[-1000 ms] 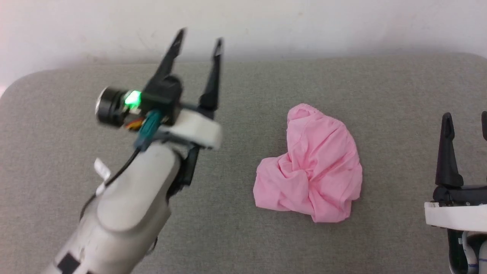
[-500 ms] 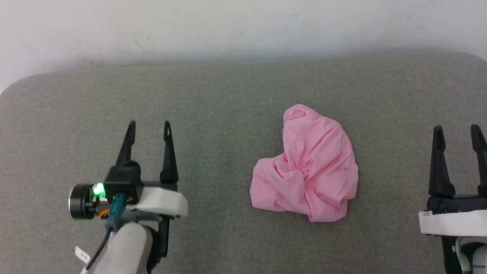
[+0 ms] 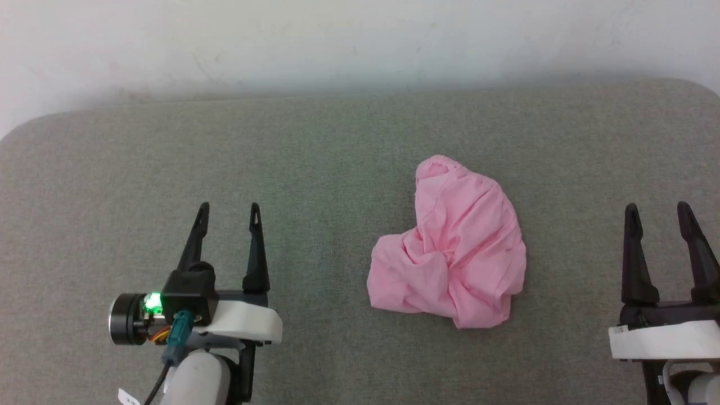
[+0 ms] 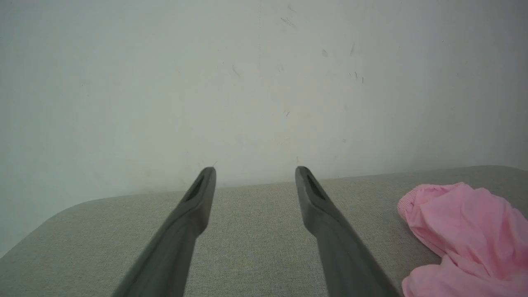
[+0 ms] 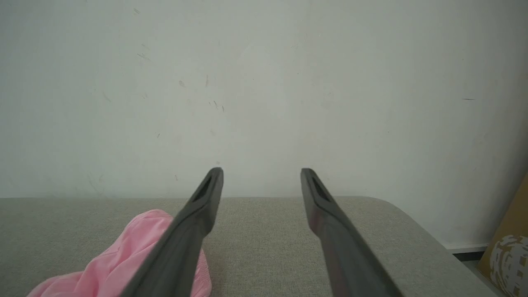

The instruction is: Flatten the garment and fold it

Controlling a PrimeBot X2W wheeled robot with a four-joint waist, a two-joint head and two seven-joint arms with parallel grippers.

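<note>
You are looking at a grey, cloth-covered surface (image 3: 315, 146) with rounded corners, set against a plain pale wall (image 3: 337, 39). The garment (image 3: 450, 253) lies on it a little right of centre in the head view, a crumpled pink heap. One gathered edge, probably the waistband (image 3: 437, 164), points toward the wall, and the rest is bunched into deep creases with the lower part twisted over itself.

By that look, nothing of the task is done. The cloth is neither spread nor smoothed, no leg opening can be made out, and no fold has been laid. You have all the flattening to do first, then the folding.

Neither arm touches the garment, which sits between them with bare surface on both sides. Your left tool (image 3: 229, 207) is at the lower left of the head view, its two dark fingers spread wide with nothing between them. Your right tool (image 3: 658, 207) is at the lower right, spread just as wide and equally empty. Both point away from you toward the wall. The wrist views look along the fingers almost level with the surface, with pink cloth at the inner edge of each. How high the fingertips sit above the surface you cannot tell from these views.
</note>
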